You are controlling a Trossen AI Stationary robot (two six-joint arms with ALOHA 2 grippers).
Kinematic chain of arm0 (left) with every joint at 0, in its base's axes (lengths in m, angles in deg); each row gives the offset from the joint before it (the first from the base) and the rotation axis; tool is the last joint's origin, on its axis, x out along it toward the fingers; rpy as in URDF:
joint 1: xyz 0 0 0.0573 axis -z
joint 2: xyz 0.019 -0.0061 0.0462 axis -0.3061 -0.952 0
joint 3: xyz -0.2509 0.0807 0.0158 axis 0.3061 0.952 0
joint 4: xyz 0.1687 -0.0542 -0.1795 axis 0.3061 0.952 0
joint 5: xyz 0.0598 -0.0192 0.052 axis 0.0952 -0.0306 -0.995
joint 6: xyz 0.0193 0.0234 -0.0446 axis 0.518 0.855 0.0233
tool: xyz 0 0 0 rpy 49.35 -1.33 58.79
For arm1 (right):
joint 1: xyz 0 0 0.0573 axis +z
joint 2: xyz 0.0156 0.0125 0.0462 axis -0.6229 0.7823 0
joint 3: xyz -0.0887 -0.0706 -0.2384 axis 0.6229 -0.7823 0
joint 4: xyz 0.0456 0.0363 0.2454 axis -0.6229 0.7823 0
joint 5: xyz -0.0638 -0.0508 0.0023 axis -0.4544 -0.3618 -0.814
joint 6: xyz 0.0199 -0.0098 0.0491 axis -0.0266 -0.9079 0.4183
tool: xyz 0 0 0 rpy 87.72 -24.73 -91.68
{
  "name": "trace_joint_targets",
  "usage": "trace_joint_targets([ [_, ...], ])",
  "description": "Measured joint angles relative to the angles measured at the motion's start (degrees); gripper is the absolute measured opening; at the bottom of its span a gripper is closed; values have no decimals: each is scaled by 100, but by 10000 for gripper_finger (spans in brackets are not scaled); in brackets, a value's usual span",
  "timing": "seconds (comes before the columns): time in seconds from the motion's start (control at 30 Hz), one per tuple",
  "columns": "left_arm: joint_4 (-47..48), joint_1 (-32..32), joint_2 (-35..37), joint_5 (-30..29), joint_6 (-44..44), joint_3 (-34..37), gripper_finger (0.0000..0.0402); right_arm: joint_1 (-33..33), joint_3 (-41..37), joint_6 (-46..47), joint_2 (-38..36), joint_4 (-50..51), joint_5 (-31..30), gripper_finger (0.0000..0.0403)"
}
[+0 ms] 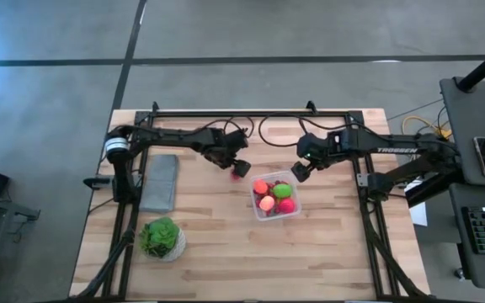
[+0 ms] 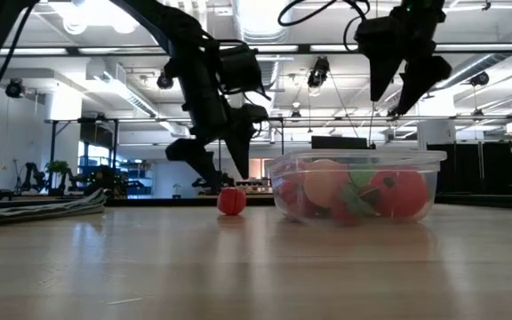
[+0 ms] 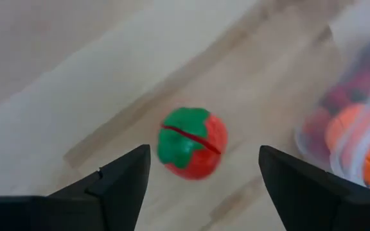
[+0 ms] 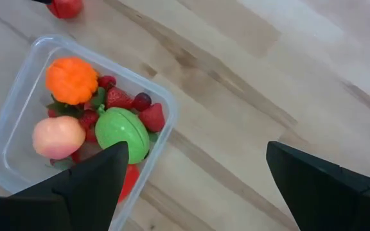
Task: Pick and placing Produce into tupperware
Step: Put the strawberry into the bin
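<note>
Both dark arms reach in from the far corners of the table toward its middle, elbows bent and forearms angled inward so the two wrists end up near each other. The left gripper [image 1: 236, 165] points down close to the tabletop, its two fingers [image 3: 117, 183] spread apart with a clear gap between them and nothing clamped there. The right gripper [image 1: 301, 171] hangs higher, well off the surface, tilted down and toward the left arm; its fingers [image 4: 88, 186] are splayed wide and hold nothing. From table height both sets of fingers [image 2: 416, 76] show as dark prongs aimed downward
</note>
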Motion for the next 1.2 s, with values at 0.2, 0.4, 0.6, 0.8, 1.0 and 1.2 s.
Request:
trace_joint_targets([
  [0.2, 117, 90, 7, -657, -146, 5, 276, 20, -191, 136, -7, -28, -4, 361],
  [0.4, 49, 121, -23, -659, -713, 4, 276, 20, -446, 161, -7, -28, -138, 361],
  [0.6, -74, 197, -137, -661, -873, 4, 276, 20, -635, 219, -7, -43, -158, 361],
  [0.8, -256, 197, -421, -582, -877, 6, 276, 19, -733, 224, -7, -50, -203, 361],
  [1.0, -231, 208, -468, -511, -876, 6, 276, 18, -733, 220, -9, -50, -281, 361],
  [1.2, -226, 208, -468, -533, -875, 6, 255, 18, -733, 174, -9, -50, -292, 361],
])
